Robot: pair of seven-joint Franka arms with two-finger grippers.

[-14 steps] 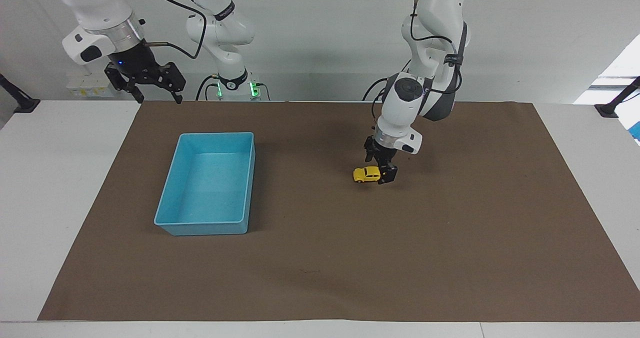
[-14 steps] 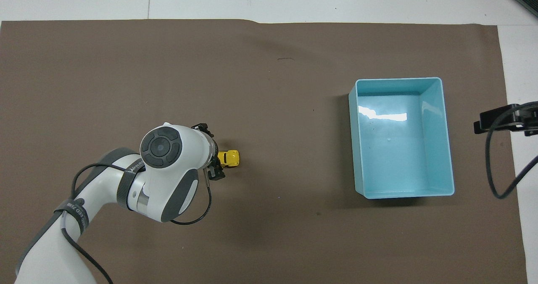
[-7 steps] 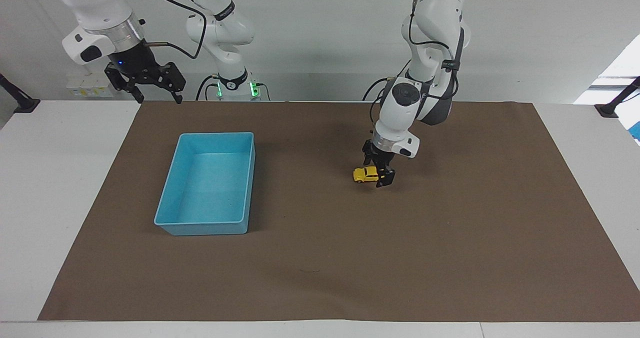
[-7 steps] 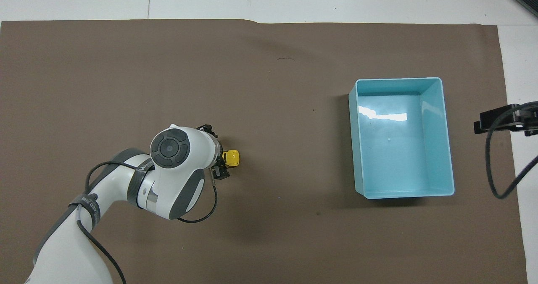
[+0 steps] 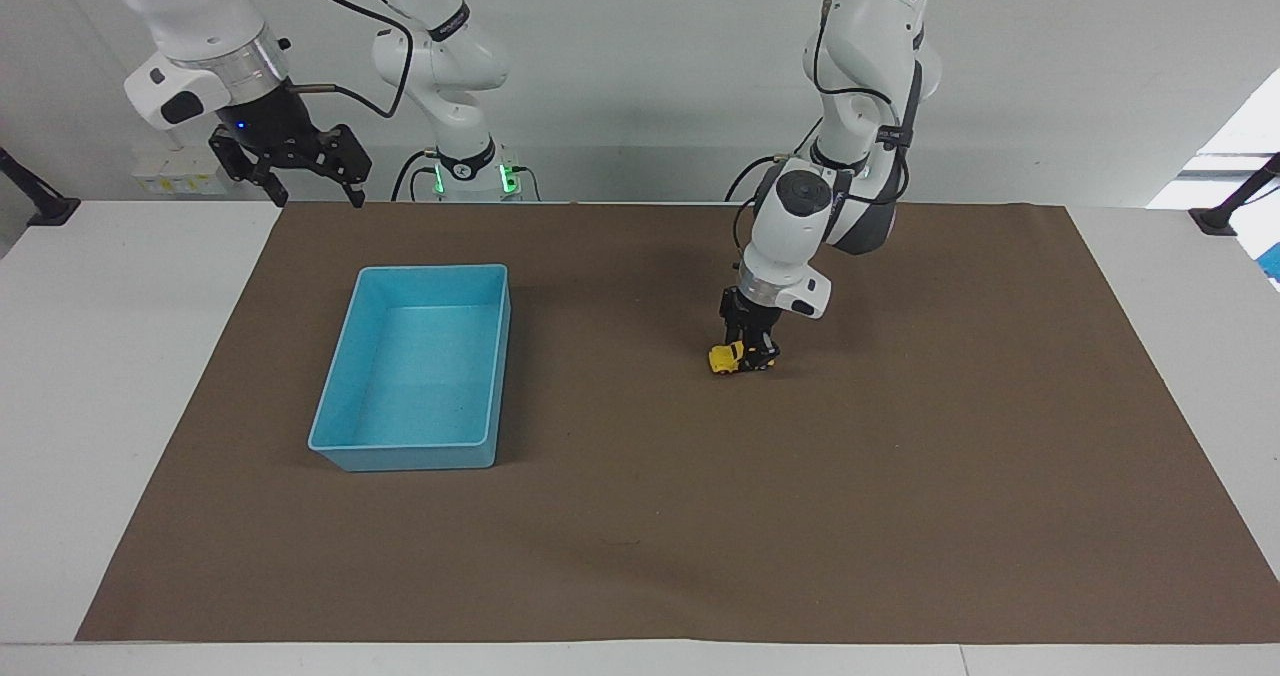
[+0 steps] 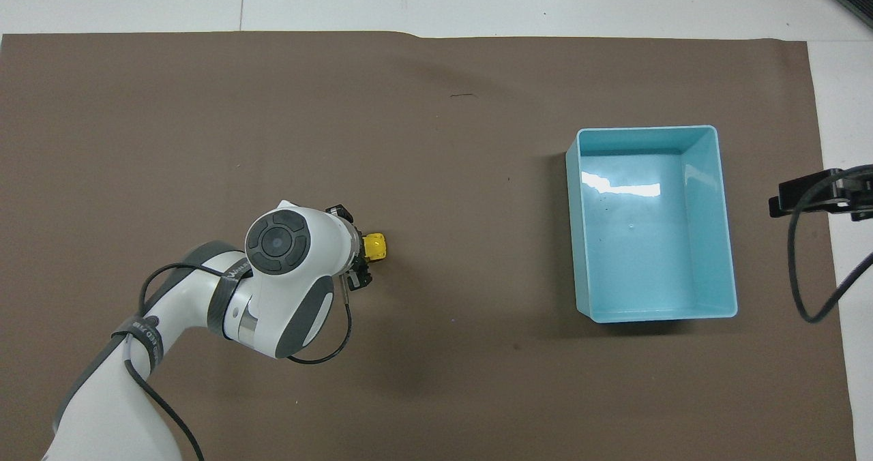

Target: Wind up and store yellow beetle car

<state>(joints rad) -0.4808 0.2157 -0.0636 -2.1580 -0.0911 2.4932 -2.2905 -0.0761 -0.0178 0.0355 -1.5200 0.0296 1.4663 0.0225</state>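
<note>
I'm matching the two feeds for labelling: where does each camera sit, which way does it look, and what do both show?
Facing view: high across the table, looking at the robots; both arms show, the left pincer shut on the car, the right pincer waiting open above the table edge.
Overhead view: high above the robots' end, looking steeply down; the left arm covers most of the car, and only part of the right pincer shows.
Shared: car, bin, brown mat, half a turn apart.

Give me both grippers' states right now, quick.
Left gripper: shut on the yellow beetle car, down on the mat.
Right gripper: open, holding nothing, waiting.
</note>
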